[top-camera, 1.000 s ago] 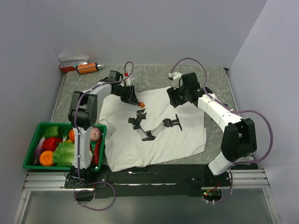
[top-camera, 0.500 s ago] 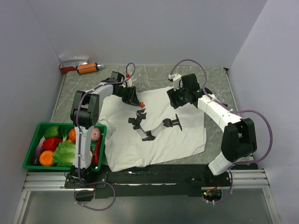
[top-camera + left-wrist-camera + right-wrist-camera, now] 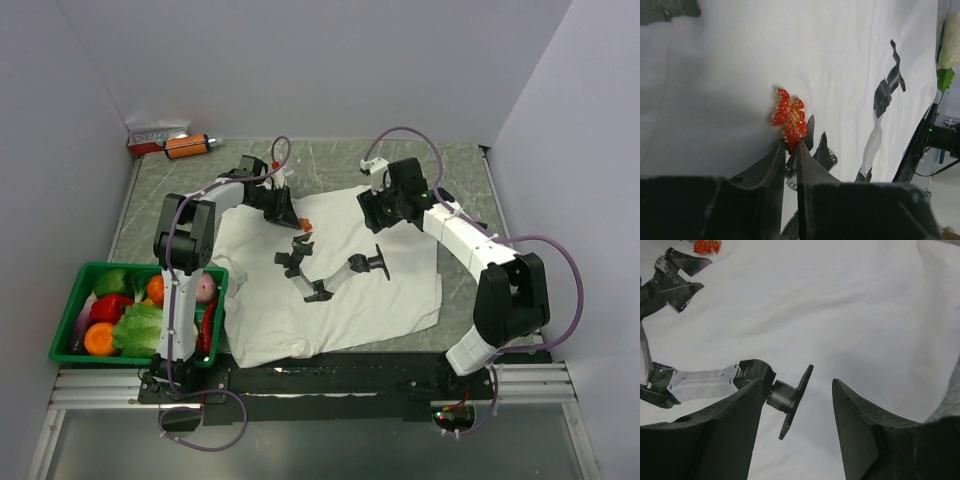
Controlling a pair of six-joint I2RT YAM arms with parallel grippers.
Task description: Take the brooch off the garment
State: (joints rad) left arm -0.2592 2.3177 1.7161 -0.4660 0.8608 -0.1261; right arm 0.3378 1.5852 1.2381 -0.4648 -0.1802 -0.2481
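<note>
Glitter covers the tiny orange-red, leaf-shaped brooch [image 3: 788, 116], which sits on the upper middle of the large white cloth T-shirt [image 3: 790, 45], just above the topmost of the black printed graphic shapes [image 3: 296, 258] on its front. The T-shirt lies spread on the grey marbled table [image 3: 330, 160]. At the table's near left, touching the T-shirt's sleeve edge, stands a green plastic basket [image 3: 140, 266] filled with toy vegetables, and in the far left corner, well apart from the cloth, lie an orange cylindrical bottle [image 3: 187, 146] with a black cap and a small red-and-white box [image 3: 155, 136]. Nothing covers the brooch except the fingers on it. The left gripper [image 3: 790, 146] has its two dark fingers drawn almost together, pinching the brooch's lower tip, while the rest of the piece stands out beyond them against the cloth. The left arm rises over the basket and reaches rightward to the T-shirt's far part. The right gripper [image 3: 796, 385] hangs over the T-shirt's far right side, its fingers wide apart and holding nothing.
</note>
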